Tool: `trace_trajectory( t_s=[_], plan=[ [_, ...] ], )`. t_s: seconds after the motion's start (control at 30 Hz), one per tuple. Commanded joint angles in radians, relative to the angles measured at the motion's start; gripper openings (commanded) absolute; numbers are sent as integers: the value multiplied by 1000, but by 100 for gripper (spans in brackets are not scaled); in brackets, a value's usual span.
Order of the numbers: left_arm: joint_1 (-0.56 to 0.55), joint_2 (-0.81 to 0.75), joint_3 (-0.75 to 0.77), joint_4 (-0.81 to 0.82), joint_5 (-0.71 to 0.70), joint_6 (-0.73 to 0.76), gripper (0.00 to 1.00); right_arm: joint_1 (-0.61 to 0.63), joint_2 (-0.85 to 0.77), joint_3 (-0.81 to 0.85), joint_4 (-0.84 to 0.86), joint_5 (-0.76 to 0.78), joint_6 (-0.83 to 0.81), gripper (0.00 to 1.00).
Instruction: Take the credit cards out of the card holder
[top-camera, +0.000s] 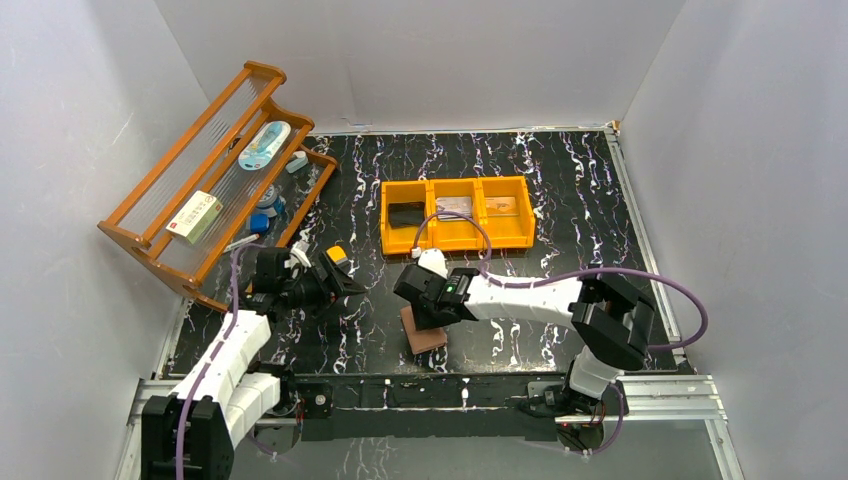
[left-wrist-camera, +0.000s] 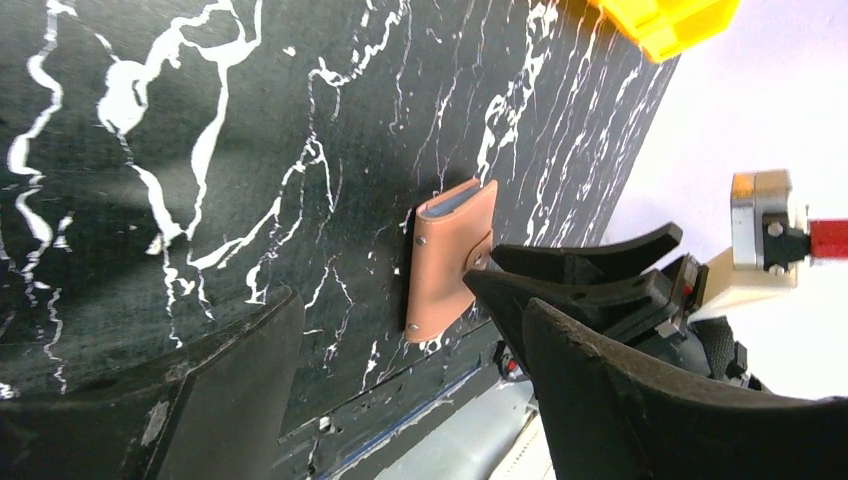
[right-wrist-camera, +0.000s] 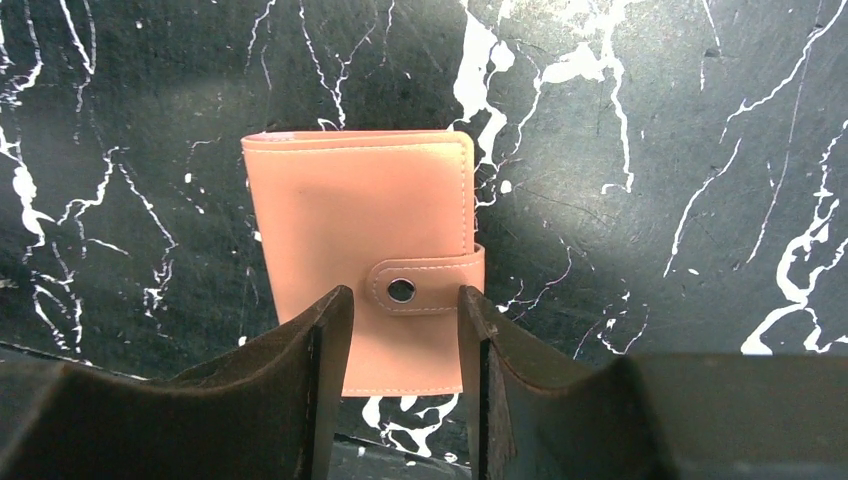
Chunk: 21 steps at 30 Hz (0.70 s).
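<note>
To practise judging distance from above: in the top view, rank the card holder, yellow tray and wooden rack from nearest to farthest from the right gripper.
1. The card holder, just below the right gripper, near the front edge.
2. The yellow tray, behind it, mid-table.
3. The wooden rack, far left, by the wall.

This looks like a robotics lab, a closed test cell; plain white panels (top-camera: 80, 150) stand on three sides of a black marble-pattern table (top-camera: 560, 180); the left arm (top-camera: 225, 360) and the right arm (top-camera: 530, 297) are bolted to an aluminium rail (top-camera: 670, 388) at its near edge.
</note>
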Motion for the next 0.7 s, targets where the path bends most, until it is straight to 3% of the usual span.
trace_trajectory(
  t_s=[0.0,0.27,0.4,0.67],
  plan=[
    [-75,29,59,-10,-11,37,78,8,43,35,-21,36,-3,49],
    [-261,99,99,-17,-174,13,72,8,65,12,-21,65,64,37],
    [-300,157,121,-17,-181,37,70,1,19,-58,84,11,86,27],
    [-398,243,173,-17,-226,66,70,-59,-54,-198,288,-146,131,23]
  ],
)
